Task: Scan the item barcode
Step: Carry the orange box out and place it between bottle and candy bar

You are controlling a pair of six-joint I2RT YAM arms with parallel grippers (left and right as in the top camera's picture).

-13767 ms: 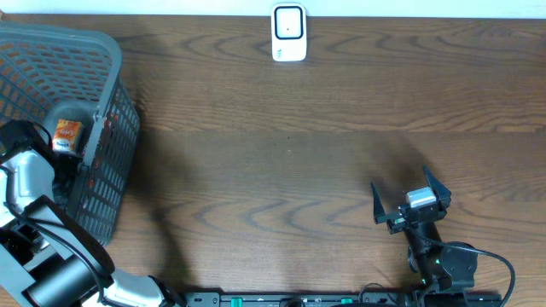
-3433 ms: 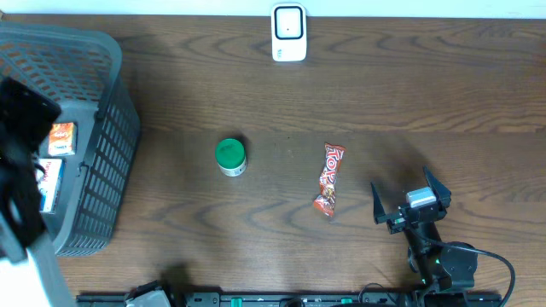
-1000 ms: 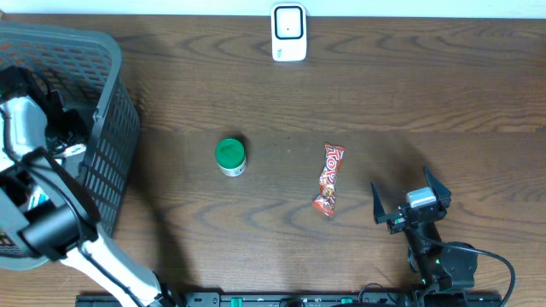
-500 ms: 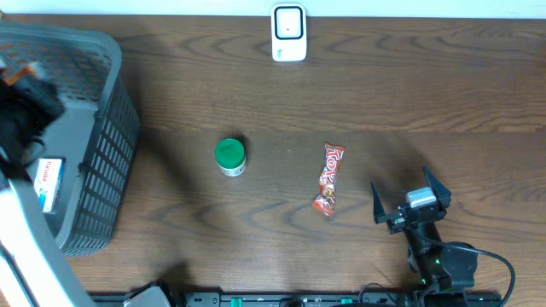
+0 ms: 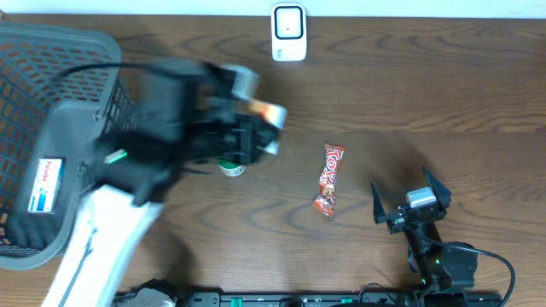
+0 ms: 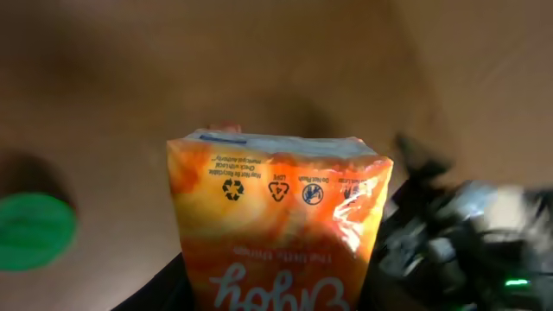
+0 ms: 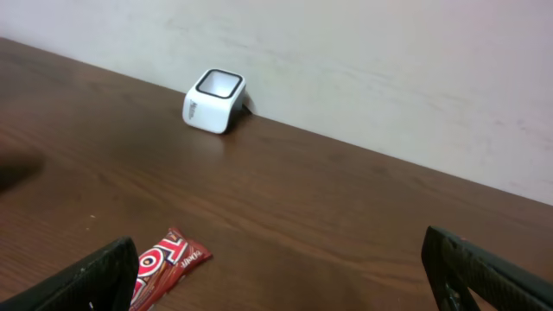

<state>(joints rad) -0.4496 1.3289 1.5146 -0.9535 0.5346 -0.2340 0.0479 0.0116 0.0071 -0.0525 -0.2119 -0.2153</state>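
The left gripper [image 5: 256, 132] pinches an orange packet [image 6: 276, 216] held up just front-left of the scanner [image 5: 289, 32], a candy bar [image 5: 328, 179] lies front of the scanner, and the right gripper [image 5: 408, 198], front-right of it, stands spread

pouch [image 6: 278, 216]: glossy plastic film | table [image 5: 426, 102]: dark wood, matt | basket [image 5: 34, 94]: grey plastic mesh

white-and-black left arm [image 5: 98, 234]; black right tool [image 5: 399, 176], silver block.
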